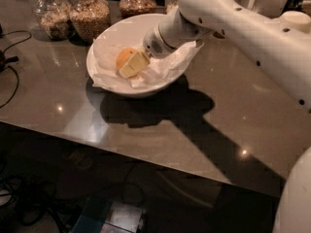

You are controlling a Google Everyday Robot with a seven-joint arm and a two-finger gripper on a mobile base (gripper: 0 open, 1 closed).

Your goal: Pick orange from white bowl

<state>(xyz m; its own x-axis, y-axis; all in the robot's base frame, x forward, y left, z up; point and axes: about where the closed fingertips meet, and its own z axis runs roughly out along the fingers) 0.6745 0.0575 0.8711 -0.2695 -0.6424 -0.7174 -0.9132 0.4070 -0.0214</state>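
Observation:
The orange lies in the white bowl, on the crumpled white napkin that lines it. The bowl stands on the glossy grey table, at the back and left of centre. My gripper reaches down into the bowl from the upper right and sits right at the orange, its pale yellow tip covering the fruit's lower right side. The white arm crosses over the bowl's right rim and hides part of it.
Three glass jars of grains and nuts stand behind the bowl along the table's back edge. Black cables lie at the far left. The table's front edge runs diagonally, with dark floor and clutter below.

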